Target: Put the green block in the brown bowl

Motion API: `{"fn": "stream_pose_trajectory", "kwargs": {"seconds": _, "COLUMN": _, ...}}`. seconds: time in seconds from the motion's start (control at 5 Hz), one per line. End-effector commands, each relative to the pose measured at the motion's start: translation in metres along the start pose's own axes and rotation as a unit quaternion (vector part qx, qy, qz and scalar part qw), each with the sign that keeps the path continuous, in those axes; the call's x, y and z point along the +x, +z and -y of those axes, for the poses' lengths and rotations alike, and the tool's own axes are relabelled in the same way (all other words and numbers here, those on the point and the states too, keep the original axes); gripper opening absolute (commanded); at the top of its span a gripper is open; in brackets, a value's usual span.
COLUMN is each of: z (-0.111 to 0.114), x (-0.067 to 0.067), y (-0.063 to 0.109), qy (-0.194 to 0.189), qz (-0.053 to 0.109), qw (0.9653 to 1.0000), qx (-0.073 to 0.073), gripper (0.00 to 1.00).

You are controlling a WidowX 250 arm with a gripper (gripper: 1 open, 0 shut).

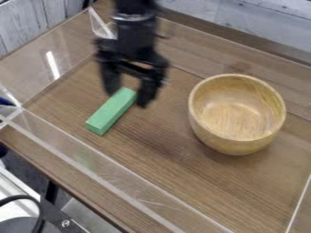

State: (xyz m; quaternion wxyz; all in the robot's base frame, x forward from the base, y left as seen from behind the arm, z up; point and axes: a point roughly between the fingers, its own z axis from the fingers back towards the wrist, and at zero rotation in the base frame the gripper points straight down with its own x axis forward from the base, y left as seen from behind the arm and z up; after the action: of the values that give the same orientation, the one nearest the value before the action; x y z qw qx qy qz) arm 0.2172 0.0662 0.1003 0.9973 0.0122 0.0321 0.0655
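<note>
Green block point(109, 112) lies flat on the wooden table point(170, 173), slanted, inside a low clear plastic wall point(73, 164) — well to the left of the brown bowl point(237, 113), which sits upright and holds nothing. A black gripper point(131, 93) points down over the block's upper end, its jaws spread wide with one finger point(151, 94) to the right of that end and the other to its left. Whether the fingertips touch the block is not clear — the arm is blurred.
</note>
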Motion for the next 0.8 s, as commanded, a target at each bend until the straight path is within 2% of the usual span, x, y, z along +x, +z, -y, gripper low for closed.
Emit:
{"fn": "stream_pose_trajectory", "kwargs": {"seconds": 0.0, "z": -0.03, "x": 0.011, "y": -0.002, "qy": -0.007, "qz": 0.038, "qw": 0.9992, "qx": -0.012, "gripper": 1.0}}
{"fn": "stream_pose_trajectory", "kwargs": {"seconds": 0.2, "z": -0.047, "x": 0.018, "y": -0.015, "qy": -0.009, "qz": 0.045, "qw": 0.9986, "qx": -0.026, "gripper": 1.0}}
{"fn": "stream_pose_trajectory", "kwargs": {"seconds": 0.4, "z": -0.047, "x": 0.018, "y": -0.033, "qy": -0.008, "qz": 0.041, "qw": 0.9984, "qx": -0.039, "gripper": 0.0}}
{"fn": "stream_pose_trajectory", "kwargs": {"seconds": 0.6, "z": -0.046, "x": 0.017, "y": -0.046, "qy": -0.008, "qz": 0.035, "qw": 0.9981, "qx": -0.049, "gripper": 0.0}}
